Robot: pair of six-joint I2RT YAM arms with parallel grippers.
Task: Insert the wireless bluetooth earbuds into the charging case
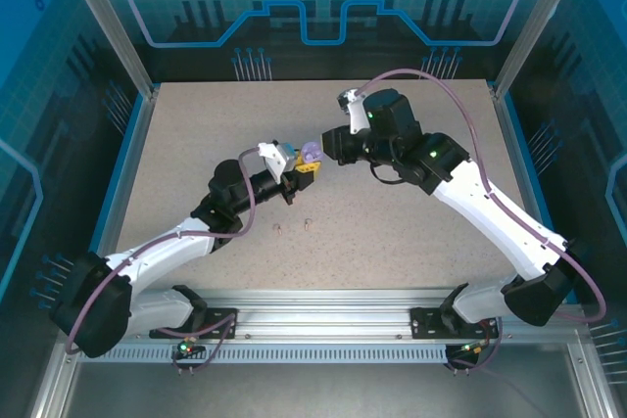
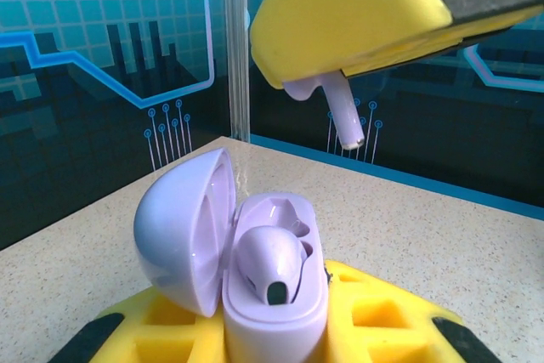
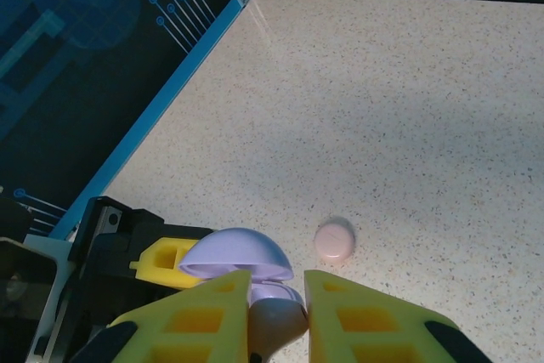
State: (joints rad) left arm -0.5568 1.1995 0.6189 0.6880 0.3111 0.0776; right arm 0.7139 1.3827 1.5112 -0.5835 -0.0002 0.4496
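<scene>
The left gripper (image 1: 302, 169) is clamped on the open purple charging case (image 2: 274, 336); one purple earbud (image 2: 269, 259) sits inside. The right gripper (image 3: 278, 295) pinches a second earbud (image 2: 342, 113) just above the case; stem down, not touching it.

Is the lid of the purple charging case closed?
No: in the left wrist view the purple charging case has its lid swung open, with one purple earbud seated inside.

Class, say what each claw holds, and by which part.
Left claw: the open purple case, gripped by its base. Right claw: an earbud, pinched by its head, stem sticking out.
</scene>
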